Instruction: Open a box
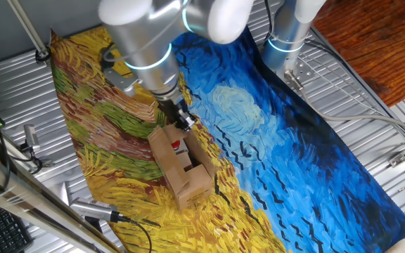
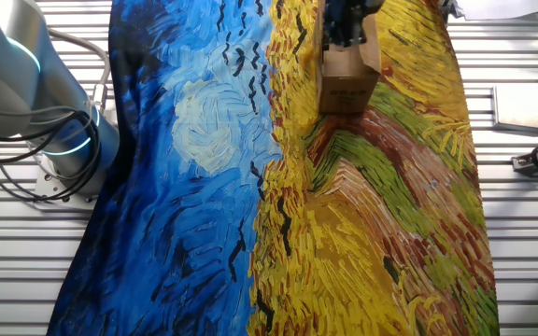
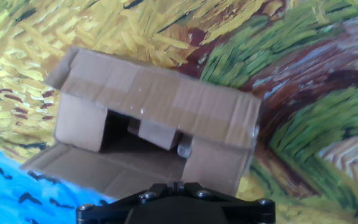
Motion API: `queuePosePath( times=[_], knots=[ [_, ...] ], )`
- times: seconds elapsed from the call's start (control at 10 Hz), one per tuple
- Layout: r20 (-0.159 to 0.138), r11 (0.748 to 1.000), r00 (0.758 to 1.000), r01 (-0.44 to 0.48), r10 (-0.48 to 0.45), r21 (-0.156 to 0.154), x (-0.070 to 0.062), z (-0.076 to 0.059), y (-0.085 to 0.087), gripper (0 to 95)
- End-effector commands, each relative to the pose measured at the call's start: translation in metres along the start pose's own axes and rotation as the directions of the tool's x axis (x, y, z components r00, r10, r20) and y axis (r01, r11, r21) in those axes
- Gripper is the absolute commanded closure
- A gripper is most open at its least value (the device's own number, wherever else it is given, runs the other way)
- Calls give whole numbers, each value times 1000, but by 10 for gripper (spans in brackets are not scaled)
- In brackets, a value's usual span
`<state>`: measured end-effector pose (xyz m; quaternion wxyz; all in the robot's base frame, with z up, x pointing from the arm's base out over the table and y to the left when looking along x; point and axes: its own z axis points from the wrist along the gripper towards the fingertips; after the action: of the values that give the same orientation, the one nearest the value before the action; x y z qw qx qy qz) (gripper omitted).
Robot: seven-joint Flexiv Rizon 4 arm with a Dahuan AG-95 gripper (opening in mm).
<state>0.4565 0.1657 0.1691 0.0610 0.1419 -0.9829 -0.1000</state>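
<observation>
Painted cloth (image 1: 280, 140) covers the table (image 1: 371, 77); right of centre lies open. The box (image 1: 180, 167) sits centre-left, flaps partly raised, pincer (image 1: 183, 121) at its upper end, grip unclear.

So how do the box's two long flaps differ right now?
The near long flap stands roughly upright; the far long flap leans over the opening. The near one stands toward the blue cloth; the far one sits on the yellow side. Both are plain brown cardboard.

Bright, even light; hand view soft, slightly blurred; fixed views sharp.
</observation>
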Motion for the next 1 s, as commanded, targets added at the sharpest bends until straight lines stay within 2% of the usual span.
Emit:
queuePosePath(
  times=[0.1,0.3,0.7,0.9,1.0],
  knots=[
    [0,1000,1000,-5,5,-1,5,9,6,950],
    [0,1000,1000,-11,11,1,7,19,12,950],
    [3,1000,1000,4,-4,2,4,35,11,950],
    [1,1000,1000,5,-5,4,3,35,11,950],
    [0,1000,1000,0,0,5,5,28,15,950]
  ],
)
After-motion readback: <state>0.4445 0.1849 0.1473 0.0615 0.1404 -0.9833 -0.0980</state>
